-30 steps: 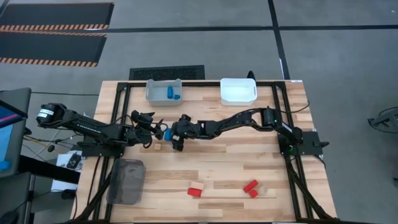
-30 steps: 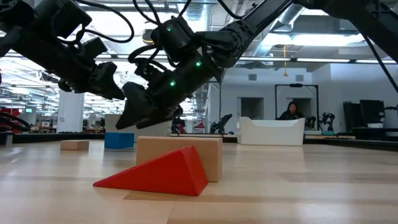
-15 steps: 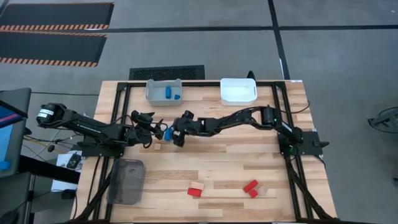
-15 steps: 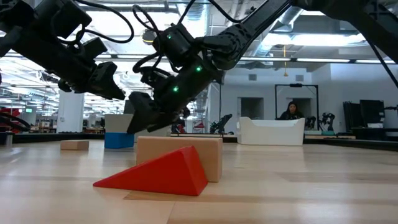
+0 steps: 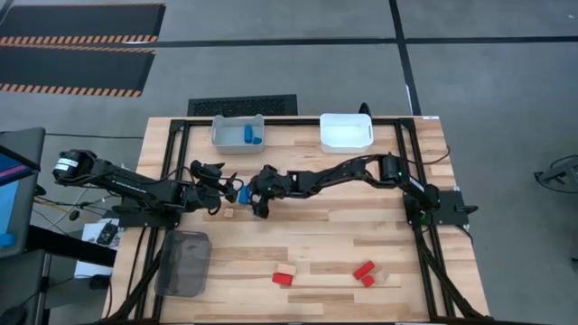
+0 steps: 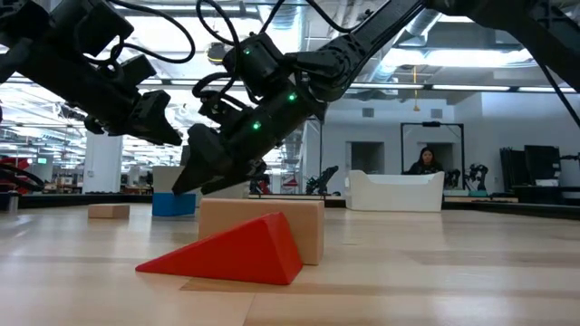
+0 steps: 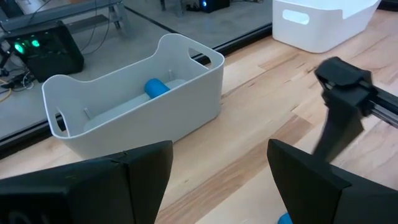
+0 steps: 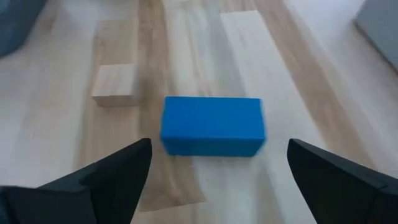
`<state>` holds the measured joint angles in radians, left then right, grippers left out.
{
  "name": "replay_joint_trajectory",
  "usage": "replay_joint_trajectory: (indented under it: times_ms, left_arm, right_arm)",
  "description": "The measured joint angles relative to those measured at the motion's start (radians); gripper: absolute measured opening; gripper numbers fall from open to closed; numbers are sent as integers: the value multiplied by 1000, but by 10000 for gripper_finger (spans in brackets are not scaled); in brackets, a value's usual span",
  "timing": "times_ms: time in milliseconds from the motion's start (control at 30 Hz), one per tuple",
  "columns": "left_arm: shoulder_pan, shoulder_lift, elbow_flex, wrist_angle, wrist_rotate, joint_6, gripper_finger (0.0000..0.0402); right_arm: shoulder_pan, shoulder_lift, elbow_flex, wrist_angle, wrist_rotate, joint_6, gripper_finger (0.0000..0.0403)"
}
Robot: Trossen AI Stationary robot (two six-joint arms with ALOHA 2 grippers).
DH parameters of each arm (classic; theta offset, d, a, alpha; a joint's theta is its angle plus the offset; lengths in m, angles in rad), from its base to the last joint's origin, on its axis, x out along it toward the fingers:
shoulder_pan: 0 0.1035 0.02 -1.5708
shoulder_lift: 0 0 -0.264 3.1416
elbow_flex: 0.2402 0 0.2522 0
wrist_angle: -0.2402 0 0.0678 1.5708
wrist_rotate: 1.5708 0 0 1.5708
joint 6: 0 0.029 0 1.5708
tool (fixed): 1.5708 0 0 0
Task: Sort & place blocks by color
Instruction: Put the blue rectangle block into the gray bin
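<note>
My right gripper (image 8: 211, 180) has tipped lower toward the table, fingers wide open and empty. The blue block (image 8: 212, 125) lies flat at 12 o'clock, just ahead, between my open fingertips' lines, not touched.

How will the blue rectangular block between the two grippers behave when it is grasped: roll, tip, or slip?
The blue rectangular wooden block lies flat on its broad face, so probably won't roll or tip. Its parallel sides look rigid and easy to clamp; the smooth paint might slip slightly.

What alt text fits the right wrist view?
A blue block lies flat on the wooden table, framed by the open right gripper. A small tan block sits apart from it.
</note>
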<state>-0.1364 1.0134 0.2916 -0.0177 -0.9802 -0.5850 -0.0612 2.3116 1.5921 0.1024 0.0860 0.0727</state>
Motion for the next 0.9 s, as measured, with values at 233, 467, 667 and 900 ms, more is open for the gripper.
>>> replay_joint_trajectory:
  times_ms: [233, 467, 667, 900]
  left_arm:
    - [0, 0, 0, 0, 4, 0, 254]
    - [0, 0, 0, 1, 4, -3, 254]
    - [0, 0, 0, 1, 4, -3, 254]
    - [0, 0, 0, 1, 2, -5, 254]
  right_arm:
    - [-13, 0, 0, 46, -15, -18, 399]
    - [-13, 0, 0, 62, -36, -18, 400]
    - [-14, 0, 0, 71, -36, -13, 400]
    - [-14, 0, 0, 100, -36, -13, 400]
